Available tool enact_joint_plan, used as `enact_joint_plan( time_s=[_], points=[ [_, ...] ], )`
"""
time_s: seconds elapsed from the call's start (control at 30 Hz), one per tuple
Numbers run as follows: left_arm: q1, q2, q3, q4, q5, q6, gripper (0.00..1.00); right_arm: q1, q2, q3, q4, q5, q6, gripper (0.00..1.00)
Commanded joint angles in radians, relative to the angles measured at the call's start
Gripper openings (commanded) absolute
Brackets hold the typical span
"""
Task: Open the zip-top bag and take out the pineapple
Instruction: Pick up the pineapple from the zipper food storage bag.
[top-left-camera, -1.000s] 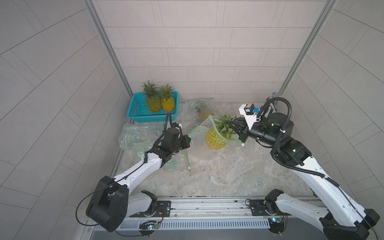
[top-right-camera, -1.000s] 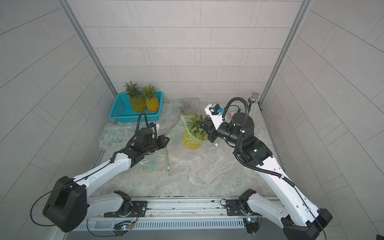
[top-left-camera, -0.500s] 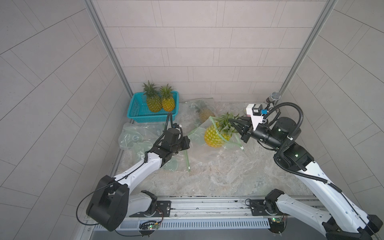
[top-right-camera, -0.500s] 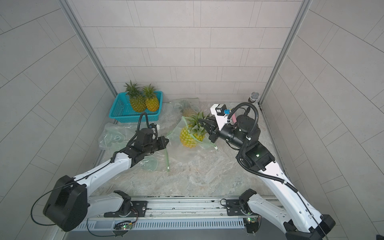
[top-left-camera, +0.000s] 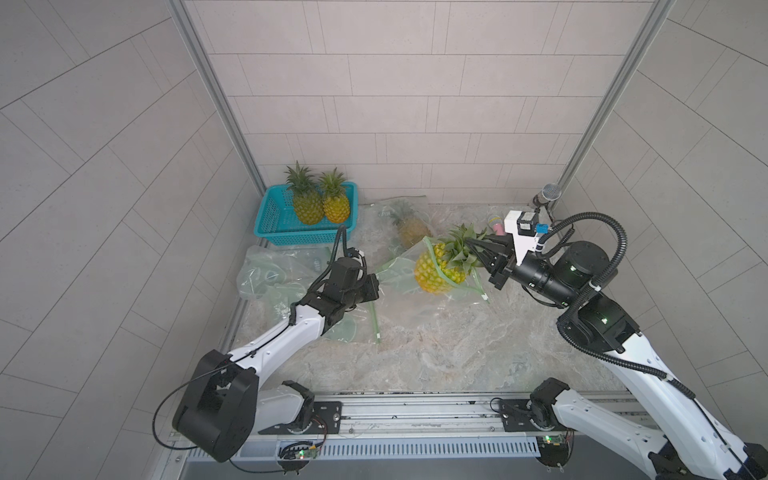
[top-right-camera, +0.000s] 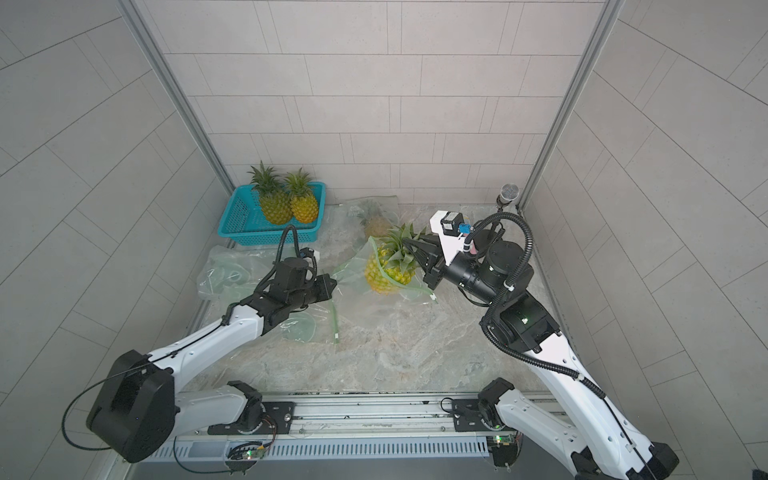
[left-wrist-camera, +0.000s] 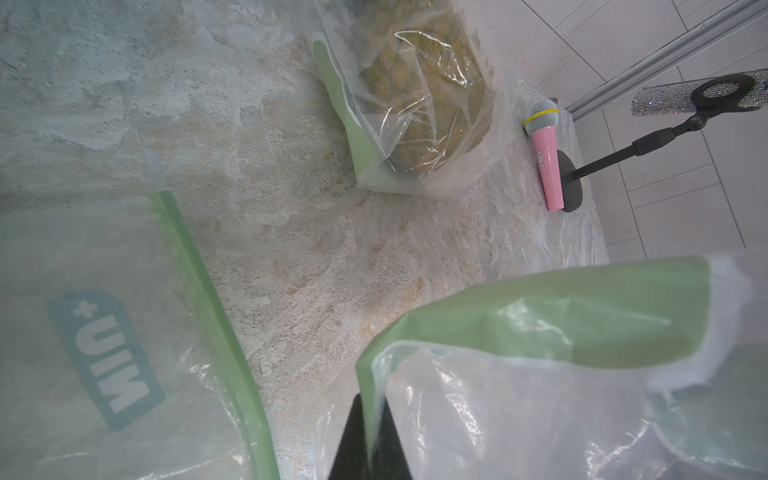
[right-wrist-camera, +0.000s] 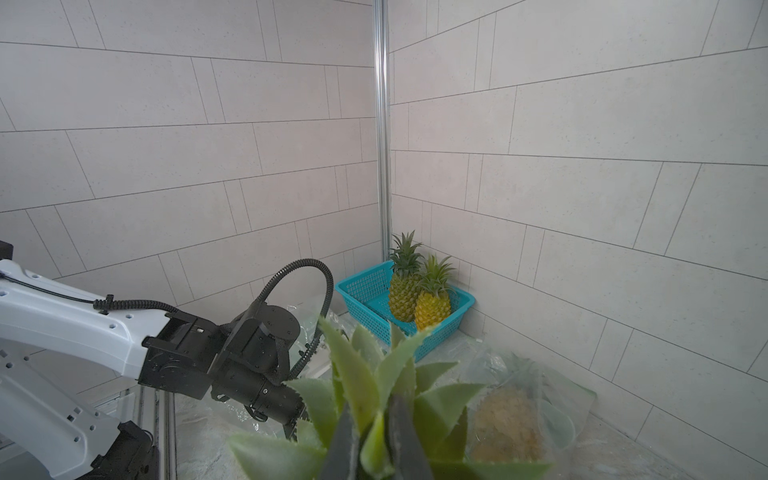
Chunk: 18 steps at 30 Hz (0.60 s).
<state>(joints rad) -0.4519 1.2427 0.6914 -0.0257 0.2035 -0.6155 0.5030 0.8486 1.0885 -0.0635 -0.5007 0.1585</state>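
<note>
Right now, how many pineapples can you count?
4. Two pineapples stand in the teal basket; a bagged pineapple sits near the back wall; the right gripper holds the fourth pineapple by its crown.

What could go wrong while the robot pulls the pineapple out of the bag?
The right jaws pinch the pineapple only by its leafy crown; leaves might slip or tear, dropping it. The bag has its green zip rim looped around the fruit, so it may snag, or the bag could slide from the left jaws.

Bright, even light is casting faint shadows, wall tiles (top-left-camera: 83, 166) are bowing at the edges, and the zip-top bag (left-wrist-camera: 540, 332) is glinting.
</note>
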Motion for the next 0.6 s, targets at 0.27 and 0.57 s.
enact_joint_plan(
  time_s=[0.27, 0.57],
  points=[
    [0.033, -0.007, -0.038, -0.012, -0.072, -0.025, 0.00, -0.001, -0.080, 0.038, 0.200, 0.011, 0.019, 0.00],
    [0.042, 0.003, -0.032, -0.042, -0.106, -0.026, 0.00, 0.000, -0.107, 0.034, 0.218, -0.021, 0.013, 0.00]
  ],
)
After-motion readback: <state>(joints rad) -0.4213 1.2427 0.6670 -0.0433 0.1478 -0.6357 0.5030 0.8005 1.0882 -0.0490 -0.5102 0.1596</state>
